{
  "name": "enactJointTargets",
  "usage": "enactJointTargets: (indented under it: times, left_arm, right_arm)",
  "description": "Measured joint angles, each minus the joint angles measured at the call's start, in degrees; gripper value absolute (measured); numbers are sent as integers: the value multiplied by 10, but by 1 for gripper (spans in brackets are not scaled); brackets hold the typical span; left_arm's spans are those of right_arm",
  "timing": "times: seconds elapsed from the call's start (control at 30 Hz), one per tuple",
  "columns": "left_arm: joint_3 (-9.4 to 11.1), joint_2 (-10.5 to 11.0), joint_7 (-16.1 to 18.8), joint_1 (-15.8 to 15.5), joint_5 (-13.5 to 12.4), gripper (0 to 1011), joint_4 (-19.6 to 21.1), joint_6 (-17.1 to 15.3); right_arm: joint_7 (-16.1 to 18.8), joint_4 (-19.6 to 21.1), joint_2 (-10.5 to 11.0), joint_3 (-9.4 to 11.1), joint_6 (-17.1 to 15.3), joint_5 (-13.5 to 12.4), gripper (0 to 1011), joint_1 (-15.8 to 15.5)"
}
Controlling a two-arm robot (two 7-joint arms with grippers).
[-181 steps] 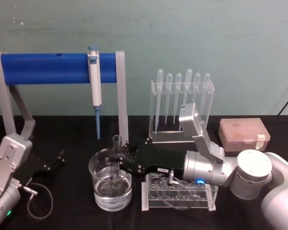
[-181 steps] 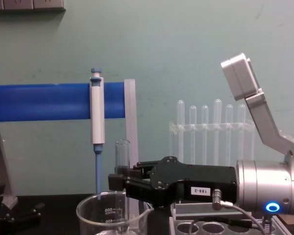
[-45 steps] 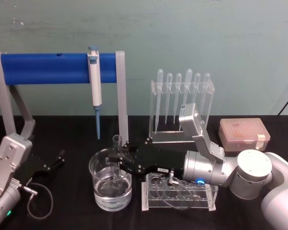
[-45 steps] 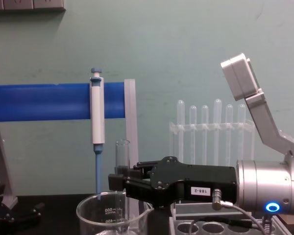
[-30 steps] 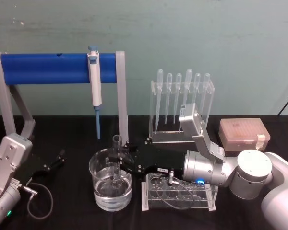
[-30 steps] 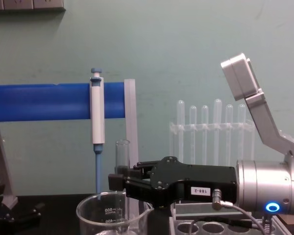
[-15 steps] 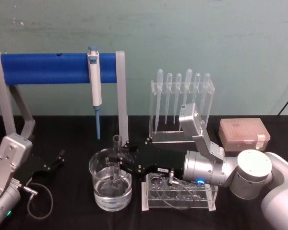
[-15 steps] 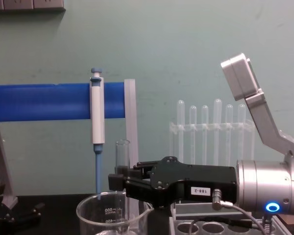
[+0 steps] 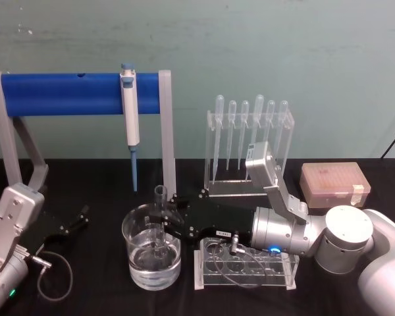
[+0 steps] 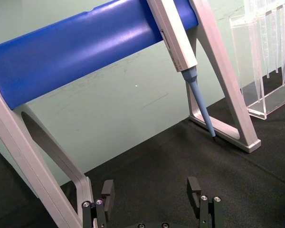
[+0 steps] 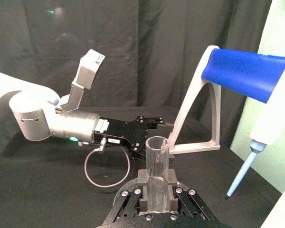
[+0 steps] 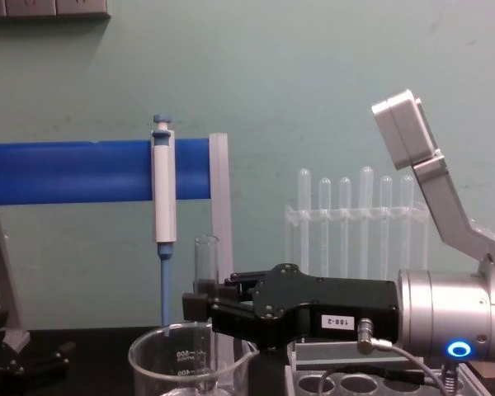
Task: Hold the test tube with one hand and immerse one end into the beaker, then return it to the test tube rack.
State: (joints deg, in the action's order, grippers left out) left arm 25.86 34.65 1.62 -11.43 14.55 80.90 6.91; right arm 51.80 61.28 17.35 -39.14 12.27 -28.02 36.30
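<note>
Holding the clear glass test tube (image 9: 160,197) upright in my clenched black right gripper (image 9: 163,220), its lower end dipped in the wide glass beaker (image 9: 133,263); left gripper (image 10: 152,192) parked leftward, released.

No change can be made out between the earlier pictures and now. The right gripper (image 9: 163,220) shows the same grip on the test tube (image 9: 160,197), with the tube's rim just as far above its fingers and the lower end just as deep in the beaker (image 9: 135,263) beneath them. The left gripper (image 9: 76,220), parked well apart from it with its fingers spread, shows no shift either.
</note>
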Motion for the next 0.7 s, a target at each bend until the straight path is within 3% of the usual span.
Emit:
enactJointTargets:
  times: [0.7]
  left_arm:
    - [0,0,0,0,0,1000,0,0]
  right_arm:
    - [0,0,0,0,0,0,226,0]
